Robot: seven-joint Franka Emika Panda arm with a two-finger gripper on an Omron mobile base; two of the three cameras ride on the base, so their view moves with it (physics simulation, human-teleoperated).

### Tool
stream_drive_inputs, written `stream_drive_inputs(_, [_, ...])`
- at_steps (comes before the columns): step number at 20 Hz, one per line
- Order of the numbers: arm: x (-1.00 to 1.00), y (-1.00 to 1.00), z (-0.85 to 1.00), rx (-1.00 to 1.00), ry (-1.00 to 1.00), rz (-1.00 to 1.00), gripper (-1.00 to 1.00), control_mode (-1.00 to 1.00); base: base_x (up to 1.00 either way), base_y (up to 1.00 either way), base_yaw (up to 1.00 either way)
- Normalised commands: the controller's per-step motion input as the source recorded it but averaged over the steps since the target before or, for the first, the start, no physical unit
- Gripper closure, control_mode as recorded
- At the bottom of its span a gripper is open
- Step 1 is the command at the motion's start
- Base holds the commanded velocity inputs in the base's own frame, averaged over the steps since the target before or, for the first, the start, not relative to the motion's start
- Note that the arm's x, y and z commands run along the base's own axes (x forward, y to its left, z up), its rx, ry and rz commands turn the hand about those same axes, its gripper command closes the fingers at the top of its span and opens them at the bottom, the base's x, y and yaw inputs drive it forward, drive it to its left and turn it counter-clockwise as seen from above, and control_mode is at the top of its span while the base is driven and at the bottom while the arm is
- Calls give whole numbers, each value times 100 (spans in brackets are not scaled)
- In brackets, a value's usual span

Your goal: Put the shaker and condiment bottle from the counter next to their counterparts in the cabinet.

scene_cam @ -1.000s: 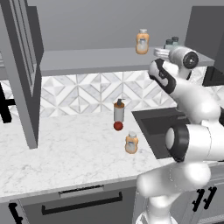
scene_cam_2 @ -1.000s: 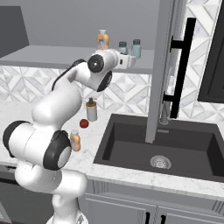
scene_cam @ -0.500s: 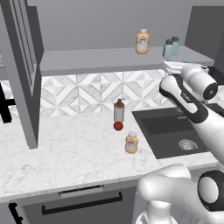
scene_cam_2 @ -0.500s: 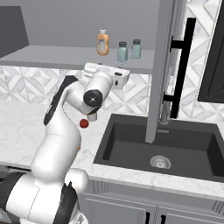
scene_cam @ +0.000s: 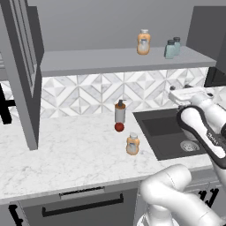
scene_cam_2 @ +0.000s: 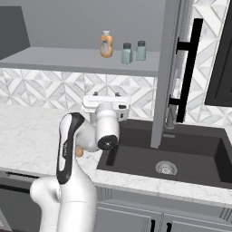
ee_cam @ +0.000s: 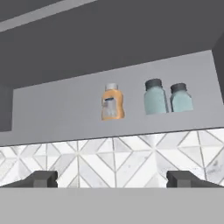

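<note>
A second ago my claw (ee_cam: 111,179) was up at the shelf beside the two jars; now I have drawn it back and down, to hang below shelf height over the sink's back edge. It is empty and the fingertips (ee_cam: 41,178) stand wide apart. Both jars stay where they were on the shelf, side by side, and the orange bottle on the desk has not moved.

Nearest me, the desk (scene_cam: 66,154) is bare marble along its front. The bottle (scene_cam: 132,144) stands near the sink's left rim, with a pump dispenser (scene_cam: 119,113) and a small red ball (scene_cam: 119,127) just behind it, towards the tiled wall. The sink (scene_cam_2: 181,158) lies dark and open to the right.

My arm is folded: the elbow sits low in front, the forearm rises, and the hand (scene_cam_2: 106,103) is level, looking up and forward at the cabinet.

Farther off, the shelf (ee_cam: 57,109) has free room left of its own orange bottle (ee_cam: 112,102) and a gap between that and the jars. The shaker (ee_cam: 155,96) and its twin (ee_cam: 180,97) nearly touch at the right end. An open door (scene_cam: 20,66) hangs at the left, another with a long dark handle (scene_cam_2: 186,72) at the right.
</note>
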Motion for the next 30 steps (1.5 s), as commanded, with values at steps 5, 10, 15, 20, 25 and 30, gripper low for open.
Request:
stream_drive_inputs(5, [-47, 18, -17, -11, 0, 42, -100, -100, 0, 0, 0])
stream_drive_inputs(10, [-76, 37, -9, -27, 0, 35, -100, -100, 0, 0, 0])
stream_drive_inputs(15, [-96, 41, -23, -33, 0, 20, -100, -100, 0, 0, 0])
stream_drive_inputs(20, [-100, 60, -40, -40, 0, 9, -100, -100, 0, 0, 0])
stream_drive_inputs(25, [-68, 74, -13, -27, 0, 3, -100, -100, 0, 0, 0])
stream_drive_inputs(30, [-41, 41, -10, -14, 2, -1, -100, -100, 0, 0, 0])
